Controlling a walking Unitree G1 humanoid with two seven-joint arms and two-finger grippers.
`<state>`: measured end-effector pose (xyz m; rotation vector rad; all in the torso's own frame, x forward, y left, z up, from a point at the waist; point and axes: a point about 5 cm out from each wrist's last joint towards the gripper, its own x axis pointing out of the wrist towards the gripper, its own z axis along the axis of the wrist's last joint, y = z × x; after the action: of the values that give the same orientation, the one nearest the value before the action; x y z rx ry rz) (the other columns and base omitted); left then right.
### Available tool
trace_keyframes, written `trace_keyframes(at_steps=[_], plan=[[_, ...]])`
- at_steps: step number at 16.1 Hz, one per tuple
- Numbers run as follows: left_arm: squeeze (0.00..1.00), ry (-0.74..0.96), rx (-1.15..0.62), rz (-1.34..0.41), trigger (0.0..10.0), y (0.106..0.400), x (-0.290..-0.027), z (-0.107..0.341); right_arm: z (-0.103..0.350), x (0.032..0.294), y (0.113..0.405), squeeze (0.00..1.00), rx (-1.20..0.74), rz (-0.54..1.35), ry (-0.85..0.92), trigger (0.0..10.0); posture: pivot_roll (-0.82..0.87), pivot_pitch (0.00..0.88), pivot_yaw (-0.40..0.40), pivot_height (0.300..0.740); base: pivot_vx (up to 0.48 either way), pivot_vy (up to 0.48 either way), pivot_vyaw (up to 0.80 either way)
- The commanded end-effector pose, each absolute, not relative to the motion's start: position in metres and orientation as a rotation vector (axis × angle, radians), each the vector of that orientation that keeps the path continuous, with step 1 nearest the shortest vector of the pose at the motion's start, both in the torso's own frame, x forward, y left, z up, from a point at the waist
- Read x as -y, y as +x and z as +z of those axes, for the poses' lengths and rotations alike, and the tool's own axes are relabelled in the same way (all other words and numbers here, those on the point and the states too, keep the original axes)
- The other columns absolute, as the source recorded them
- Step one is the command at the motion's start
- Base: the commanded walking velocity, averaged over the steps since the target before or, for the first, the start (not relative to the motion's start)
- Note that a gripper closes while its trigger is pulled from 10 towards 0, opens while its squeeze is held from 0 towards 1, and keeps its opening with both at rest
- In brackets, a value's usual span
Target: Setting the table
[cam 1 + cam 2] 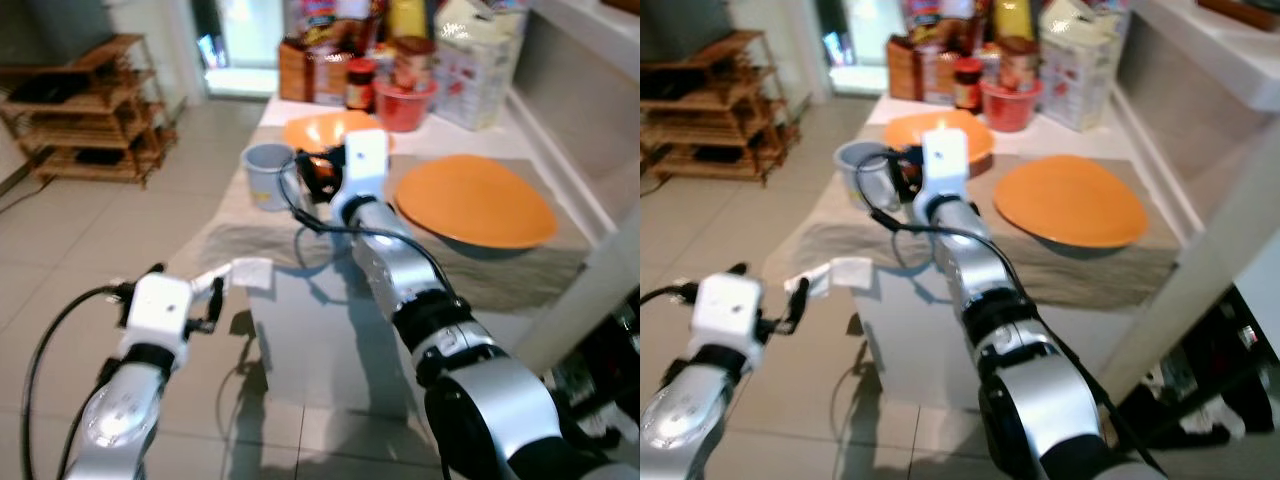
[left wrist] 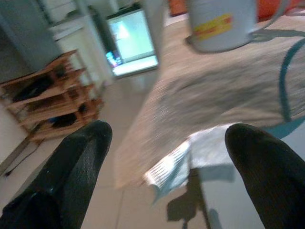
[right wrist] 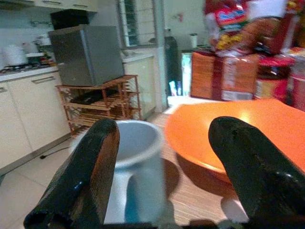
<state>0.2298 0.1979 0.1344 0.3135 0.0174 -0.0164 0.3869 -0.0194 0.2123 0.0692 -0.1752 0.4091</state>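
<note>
Reach is the matter: the right claw (image 1: 312, 172) is stretched out over the worktop (image 1: 330, 330), its two black fingers spread apart and empty, and the pale blue ceramic mug (image 1: 268, 176) stands just ahead of it toward the worktop's left edge, upright, its handle turned to the claw. In the right wrist view the mug (image 3: 136, 167) sits nearer one finger (image 3: 86, 176) than the other, not yet centred between them. It rests on a beige woven cloth (image 1: 250, 240), beside a glossy orange bowl (image 1: 325, 128), with a wide flat orange plate (image 1: 475, 200) toward the right edge. The mug looks smooth and thick-walled, with a yellow label (image 2: 212, 26). The left claw (image 1: 212, 300) hangs off the near left corner, open and empty, close to a white folded napkin (image 1: 250, 272). By my judgement the right arm is the nearer to the mug.
</note>
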Motion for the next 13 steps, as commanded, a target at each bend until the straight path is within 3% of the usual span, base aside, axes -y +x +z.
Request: trace_keyframes(at_steps=[1,6,13], plan=[[0.0,0.32,-0.012,-0.005,10.0,0.227,-0.199,0.138,0.218,0.017,0.387,0.0,0.201,0.403,0.069,10.0,0.26,0.0,-0.025,0.74,0.0,0.0,0.0],[0.0,0.293,-0.021,-0.026,10.0,0.23,-0.189,0.135,0.234,0.046,0.388,0.0,0.378,0.271,-0.014,10.0,0.19,0.0,-0.023,0.74,0.0,0.0,0.0],[0.0,0.295,-0.022,-0.047,10.0,0.229,-0.185,0.138,0.223,0.031,0.399,0.0,0.181,0.302,0.029,10.0,0.22,0.0,-0.005,0.74,0.0,0.0,0.0]])
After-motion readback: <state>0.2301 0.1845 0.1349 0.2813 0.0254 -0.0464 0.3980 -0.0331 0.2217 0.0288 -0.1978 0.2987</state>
